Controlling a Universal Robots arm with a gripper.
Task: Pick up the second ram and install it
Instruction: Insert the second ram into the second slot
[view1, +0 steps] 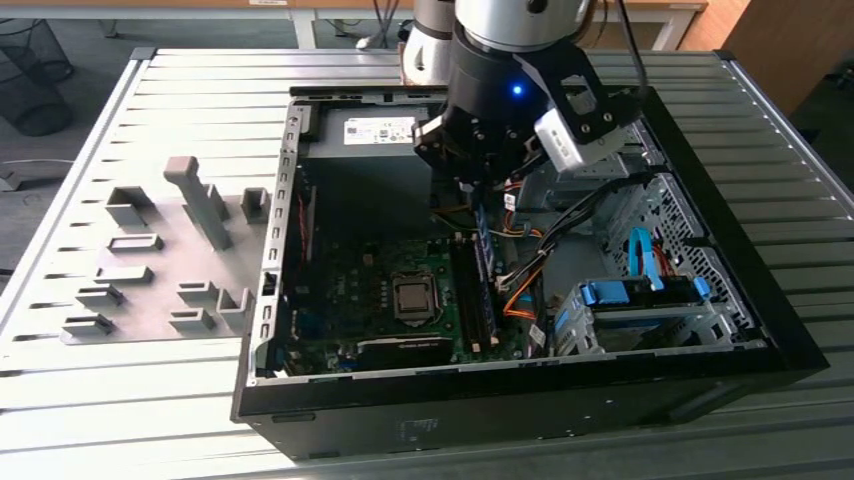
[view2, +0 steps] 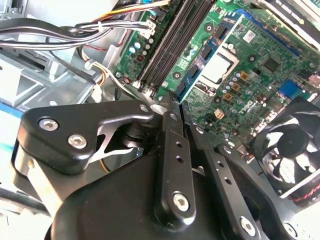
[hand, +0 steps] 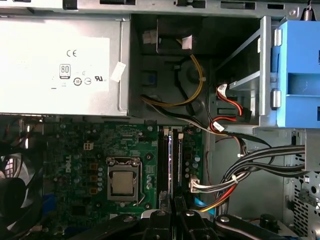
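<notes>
While our gripper pinches one ram narrow over the slots, we count one CPU, one fan; case on slatted table.

Workshop — slatted metal bench

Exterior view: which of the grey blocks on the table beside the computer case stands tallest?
The narrow upright slab in the row farthest from the camera; the other blocks are low and squat.
</notes>
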